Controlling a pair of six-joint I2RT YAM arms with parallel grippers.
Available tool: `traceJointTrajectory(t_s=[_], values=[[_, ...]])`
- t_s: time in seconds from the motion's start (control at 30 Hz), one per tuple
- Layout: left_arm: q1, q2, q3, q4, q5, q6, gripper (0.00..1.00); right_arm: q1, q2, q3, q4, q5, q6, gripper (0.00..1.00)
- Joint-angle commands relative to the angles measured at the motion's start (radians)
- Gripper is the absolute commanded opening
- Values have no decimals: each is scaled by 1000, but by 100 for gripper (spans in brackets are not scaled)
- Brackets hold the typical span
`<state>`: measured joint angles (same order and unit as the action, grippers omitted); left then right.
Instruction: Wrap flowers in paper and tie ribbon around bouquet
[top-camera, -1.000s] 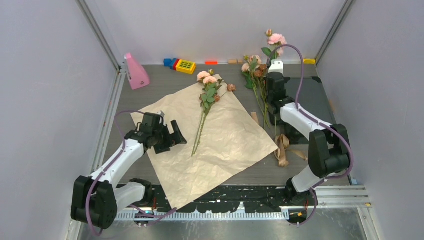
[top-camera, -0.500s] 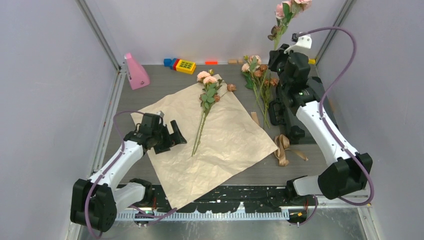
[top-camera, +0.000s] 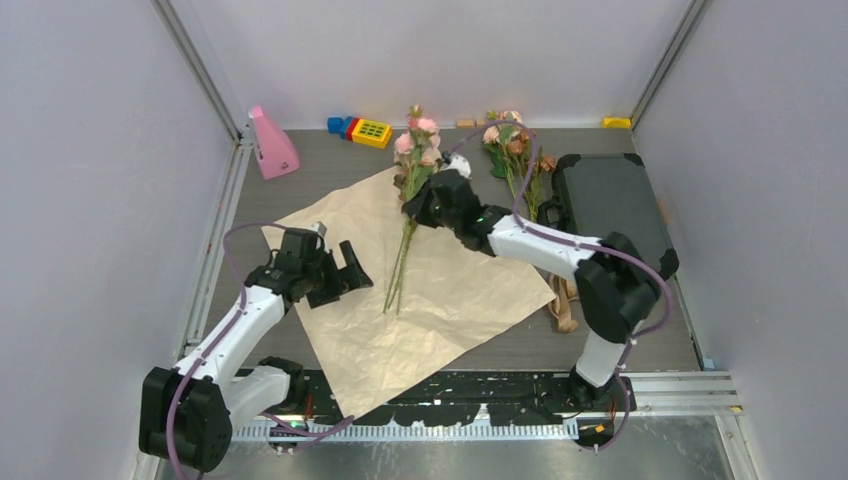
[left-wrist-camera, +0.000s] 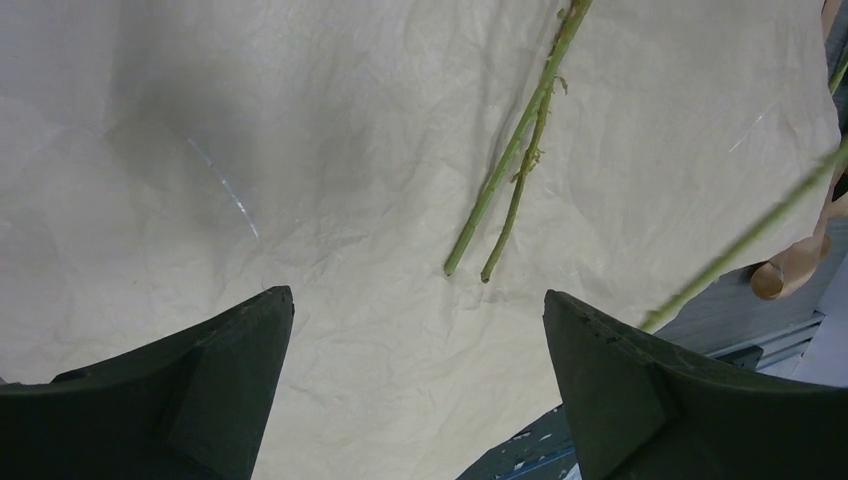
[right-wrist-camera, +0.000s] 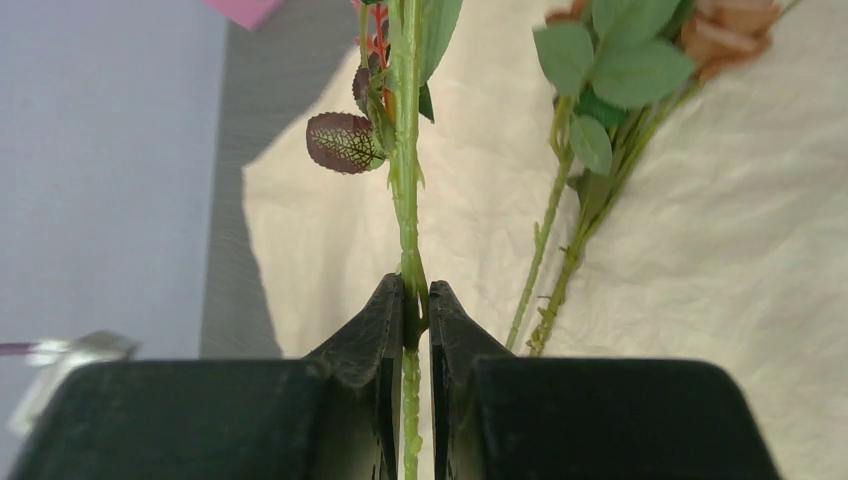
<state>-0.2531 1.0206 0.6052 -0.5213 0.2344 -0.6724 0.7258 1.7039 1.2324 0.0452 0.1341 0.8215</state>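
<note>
stem (right-wrist-camera: 405, 215) in R gripper (right-wrist-camera: 410, 298), prob. above paper (right-wrist-camera: 700, 260)

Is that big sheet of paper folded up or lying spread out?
Spread out: the paper lies flat on the table, crinkled but unfolded, with a flower stem lying on it.

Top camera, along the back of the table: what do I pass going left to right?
pink cone → toy blocks → held flowers in the right gripper → loose flowers → dark case
</note>
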Motion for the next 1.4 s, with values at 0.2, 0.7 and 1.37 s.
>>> traceJointTrajectory(t_s=[0.2,0.7,1.37], values=[[0,-46,-3,-6,-53,5,100,63,369,247,15,190,40,1],[0,-20,36,13,10,11,100,62,324,298,-38,198,-87,50],[0,101,106,30,51,14,100,-411,-204,-179,-168,66,-326,93]])
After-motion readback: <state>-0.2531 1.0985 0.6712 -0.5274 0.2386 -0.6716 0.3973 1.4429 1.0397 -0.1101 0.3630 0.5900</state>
